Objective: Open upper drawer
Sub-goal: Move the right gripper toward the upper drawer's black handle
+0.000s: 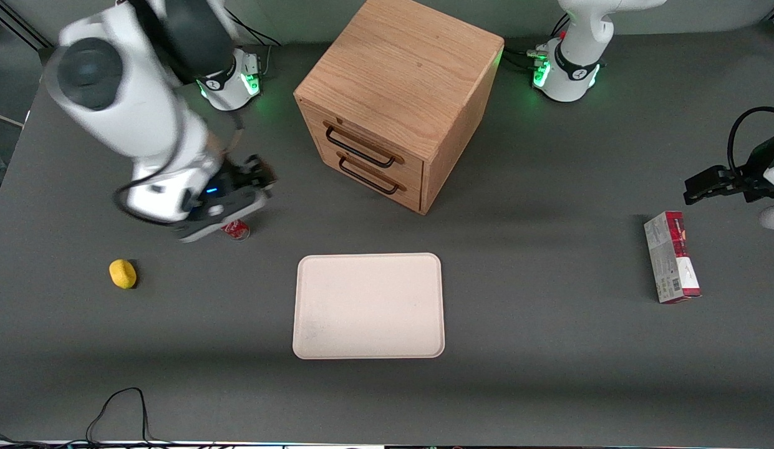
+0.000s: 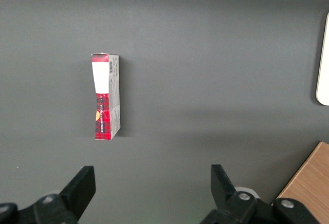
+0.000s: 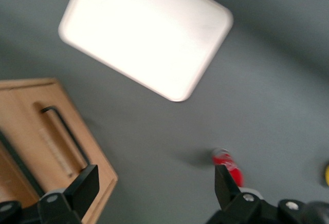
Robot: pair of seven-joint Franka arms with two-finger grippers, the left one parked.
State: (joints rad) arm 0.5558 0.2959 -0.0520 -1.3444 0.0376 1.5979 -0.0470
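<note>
Upper drawer (image 1: 360, 144) closed, gripper (image 3: 154, 193) above the red can (image 1: 237, 229), fingers (image 3: 85, 188) spread apart

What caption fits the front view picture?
Open gripper hovers above red can, both cabinet drawers shut.

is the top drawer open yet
Shut: the top drawer sits flush with the cabinet front. The open hand hangs above the table.

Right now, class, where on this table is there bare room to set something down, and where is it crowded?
Bare: the table between tray and carton, and between tray and lemon. Crowded: the open hand hovers by the can, beside the cabinet with the upper drawer.
</note>
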